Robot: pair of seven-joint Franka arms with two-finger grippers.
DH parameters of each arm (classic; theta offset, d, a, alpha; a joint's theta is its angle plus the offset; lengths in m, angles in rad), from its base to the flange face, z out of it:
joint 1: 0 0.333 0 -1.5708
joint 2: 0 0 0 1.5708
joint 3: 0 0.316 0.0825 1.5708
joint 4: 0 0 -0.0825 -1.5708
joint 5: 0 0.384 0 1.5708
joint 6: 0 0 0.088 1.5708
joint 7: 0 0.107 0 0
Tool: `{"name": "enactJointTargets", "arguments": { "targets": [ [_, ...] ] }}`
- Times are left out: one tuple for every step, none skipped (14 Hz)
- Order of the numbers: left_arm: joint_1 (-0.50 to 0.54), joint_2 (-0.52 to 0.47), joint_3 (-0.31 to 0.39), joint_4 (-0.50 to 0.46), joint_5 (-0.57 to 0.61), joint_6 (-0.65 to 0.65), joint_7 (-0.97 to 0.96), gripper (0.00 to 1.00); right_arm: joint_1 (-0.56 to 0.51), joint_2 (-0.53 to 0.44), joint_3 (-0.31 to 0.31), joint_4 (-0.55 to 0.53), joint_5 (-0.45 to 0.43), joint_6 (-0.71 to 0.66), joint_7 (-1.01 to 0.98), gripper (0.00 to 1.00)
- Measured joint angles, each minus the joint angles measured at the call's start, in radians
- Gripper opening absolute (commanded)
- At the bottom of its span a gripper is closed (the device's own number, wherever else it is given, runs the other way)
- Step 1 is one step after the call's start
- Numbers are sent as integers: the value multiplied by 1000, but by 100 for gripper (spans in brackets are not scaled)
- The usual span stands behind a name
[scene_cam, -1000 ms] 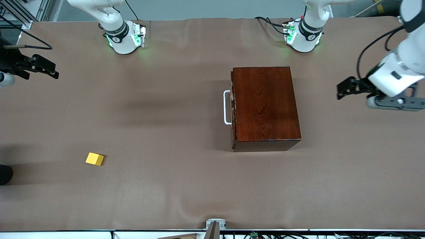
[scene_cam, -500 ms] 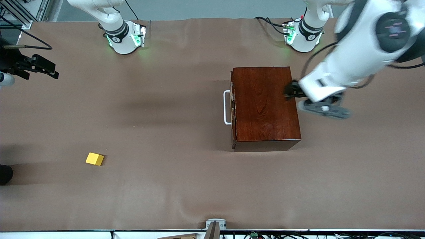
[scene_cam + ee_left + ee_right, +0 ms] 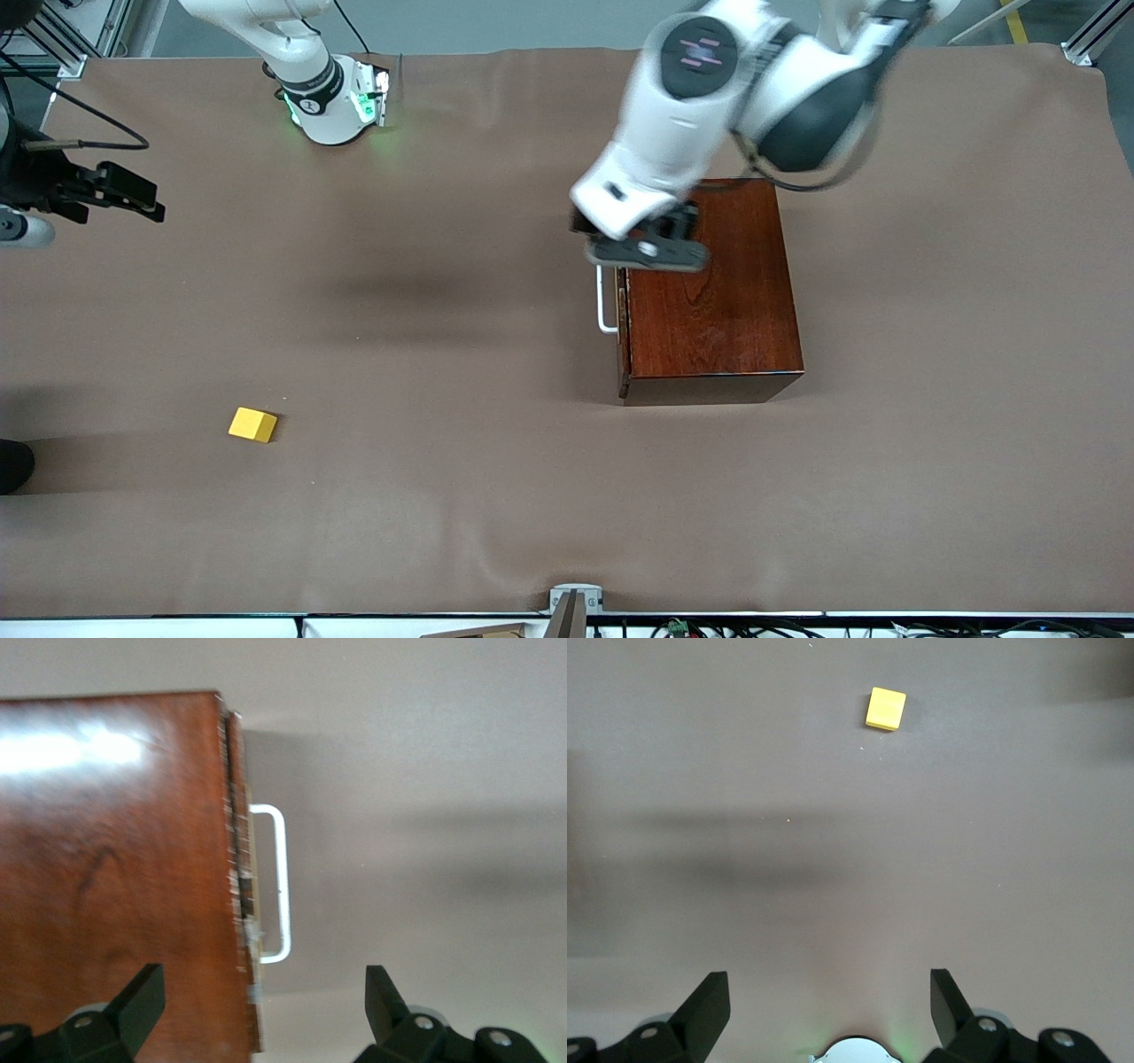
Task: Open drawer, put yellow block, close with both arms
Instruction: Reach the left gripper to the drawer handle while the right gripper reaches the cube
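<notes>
The reddish-brown box [image 3: 718, 301] stands on the table with its drawer pushed in; the white U-shaped handle [image 3: 605, 306] points toward the right arm's end. My left gripper [image 3: 631, 232] hangs over the box's drawer edge. In the left wrist view it is open [image 3: 266, 980], straddling the box top [image 3: 115, 868] and the handle [image 3: 280, 886], holding nothing. The yellow block [image 3: 252, 424] lies alone on the cloth, nearer the front camera. My right gripper [image 3: 146, 199] hovers open over the right arm's end of the table, with the yellow block [image 3: 886, 708] ahead of its empty jaws [image 3: 830, 985].
Brown cloth [image 3: 443, 496] covers the whole table. The right arm's green-lit base [image 3: 332, 102] stands at the robots' edge. A small grey mount [image 3: 574, 602] sits at the edge nearest the front camera. Wide bare cloth lies between the block and the box.
My left arm has swung in from the left arm's end of the table to over the box's drawer edge. My right gripper has barely shifted. Box and block have not moved.
</notes>
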Motion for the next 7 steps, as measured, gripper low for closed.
{"name": "enactJointTargets", "arguments": {
  "targets": [
    [-47, 20, 1, 10, 28, 0, -49, 100, 0, 5, 0, 3, 0, 0, 0, 100],
    [-87, 38, 5, 15, 47, 0, -86, 100, 0, 10, -1, 3, 0, -1, 0, 100],
    [-124, 55, 17, 18, 62, 0, -113, 100, 0, 20, -1, 3, 0, -3, 0, 100],
    [-156, 71, 38, 20, 72, 0, -126, 100, -3, 36, -2, 1, 0, -4, 0, 100],
    [-179, 87, 62, 21, 74, 0, -130, 100, -11, 62, -3, 0, 0, -2, 0, 100],
    [-196, 104, 87, 21, 75, 0, -130, 100, -22, 97, -4, 0, 0, 11, 0, 100],
    [-210, 122, 112, 22, 77, 0, -130, 100, -33, 138, -6, 0, 0, 50, 1, 100]
  ]
}}
